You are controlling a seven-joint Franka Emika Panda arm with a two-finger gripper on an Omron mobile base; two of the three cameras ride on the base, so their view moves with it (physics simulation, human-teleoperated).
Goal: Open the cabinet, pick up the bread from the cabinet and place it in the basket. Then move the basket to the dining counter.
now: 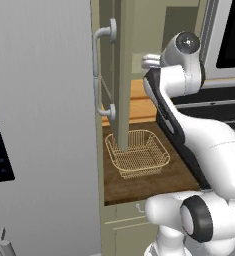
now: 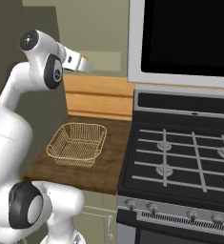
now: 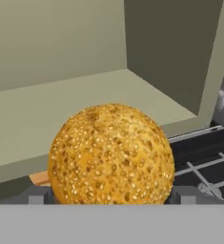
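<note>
Hand view places the bread (image 3: 111,155), a round golden bun speckled with seeds, directly ahead of the camera and between the two dark fingers (image 3: 37,195), whose tips appear low at either side of it. The fingers stand wide apart; you cannot tell from this view whether their pads touch the bun or merely flank it. Behind the bread you see the pale floor and the darker side wall of the cabinet (image 3: 170,52) interior; whether the bun rests on that floor is hidden.

In the left base view, the cabinet door (image 1: 123,75) stands open, edge-on, with its long curved silver handle (image 1: 100,75) on the side nearer the grey fridge (image 1: 39,125). The arm reaches up past the door into the cabinet opening, above the basket (image 1: 138,153).

The basket, a tan wire-mesh square with flared sides, sits on the short brown bench (image 1: 149,182) directly below the cabinet. In the right base view, the basket (image 2: 77,144) lies on that bench (image 2: 96,164) just beside the black stove (image 2: 180,157), and nothing is inside it. The white wrist (image 2: 77,61) points away from the basket, high above it, toward the cabinet.
</note>
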